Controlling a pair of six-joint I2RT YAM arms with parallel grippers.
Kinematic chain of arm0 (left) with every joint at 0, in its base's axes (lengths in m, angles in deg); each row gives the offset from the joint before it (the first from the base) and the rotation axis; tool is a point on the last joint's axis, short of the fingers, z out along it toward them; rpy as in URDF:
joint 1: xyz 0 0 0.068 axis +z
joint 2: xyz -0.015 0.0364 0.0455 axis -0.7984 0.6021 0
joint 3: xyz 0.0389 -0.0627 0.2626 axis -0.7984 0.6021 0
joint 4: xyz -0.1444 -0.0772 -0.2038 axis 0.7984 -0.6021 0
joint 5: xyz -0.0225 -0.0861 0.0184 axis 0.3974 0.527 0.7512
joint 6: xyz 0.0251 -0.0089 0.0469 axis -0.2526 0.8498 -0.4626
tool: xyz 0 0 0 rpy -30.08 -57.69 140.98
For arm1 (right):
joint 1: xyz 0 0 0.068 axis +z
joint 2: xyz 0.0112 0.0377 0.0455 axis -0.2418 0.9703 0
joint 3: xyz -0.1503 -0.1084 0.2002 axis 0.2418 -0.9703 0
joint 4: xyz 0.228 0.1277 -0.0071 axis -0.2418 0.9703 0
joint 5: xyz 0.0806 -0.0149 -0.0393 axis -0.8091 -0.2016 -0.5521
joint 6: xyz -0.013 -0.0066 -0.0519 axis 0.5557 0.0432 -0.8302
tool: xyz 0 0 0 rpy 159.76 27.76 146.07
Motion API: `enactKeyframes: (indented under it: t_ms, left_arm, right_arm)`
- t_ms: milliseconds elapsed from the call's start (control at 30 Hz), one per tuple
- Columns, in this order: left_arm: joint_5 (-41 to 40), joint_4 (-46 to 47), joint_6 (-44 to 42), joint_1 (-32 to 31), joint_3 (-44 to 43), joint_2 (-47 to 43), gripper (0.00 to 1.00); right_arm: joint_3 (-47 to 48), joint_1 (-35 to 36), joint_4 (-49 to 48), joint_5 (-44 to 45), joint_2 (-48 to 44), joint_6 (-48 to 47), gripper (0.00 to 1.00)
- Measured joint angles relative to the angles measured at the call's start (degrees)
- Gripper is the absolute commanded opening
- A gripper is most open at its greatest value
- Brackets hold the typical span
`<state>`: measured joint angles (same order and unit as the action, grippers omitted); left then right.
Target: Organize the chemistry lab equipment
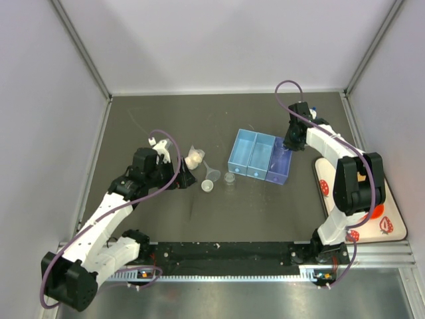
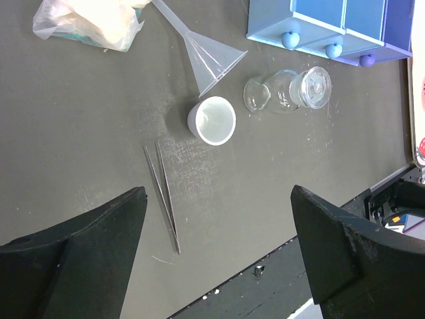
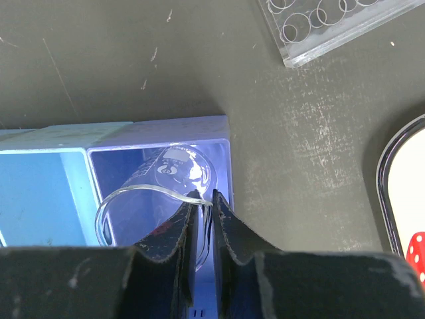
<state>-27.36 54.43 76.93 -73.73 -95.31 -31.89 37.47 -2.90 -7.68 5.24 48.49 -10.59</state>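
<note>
My right gripper reaches down into the purple end compartment of a blue three-part box. Its jaws stand a narrow slit apart, pinched over the rim wall of a clear beaker that lies tilted inside. A clear holed rack lies just beyond the box. My left gripper hovers wide open and holds nothing. Under it on the mat lie thin metal tweezers, a small white cup, a clear funnel and a small clear flask standing upright.
A crumpled plastic bag lies at the far left of the items. The strawberry-patterned tray sits at the right edge under the right arm. The box's knobbed front faces the flask. A black rail runs along the near edge.
</note>
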Motion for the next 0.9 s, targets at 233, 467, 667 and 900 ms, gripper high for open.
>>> enactKeyframes:
  t_ms: [233, 467, 667, 900]
  left_arm:
    - [0.00, 0.02, 0.00, -0.07, 0.00, 0.00, 0.95]
    - [0.00, 0.02, 0.00, -0.15, 0.00, 0.00, 0.95]
    - [0.00, 0.02, 0.02, -0.31, 0.00, 0.00, 0.95]
    - [0.00, 0.00, 0.00, -0.31, 0.00, 0.00, 0.95]
  right_arm:
    - [0.02, 0.00, 0.00, -0.09, 0.00, 0.00, 0.15]
    - [0.02, 0.00, -0.02, -0.17, 0.00, 0.00, 0.17]
    - [0.02, -0.02, 0.00, -0.17, 0.00, -0.02, 0.19]
    - [1.03, -0.02, 0.24, -0.11, -0.02, -0.07, 0.21]
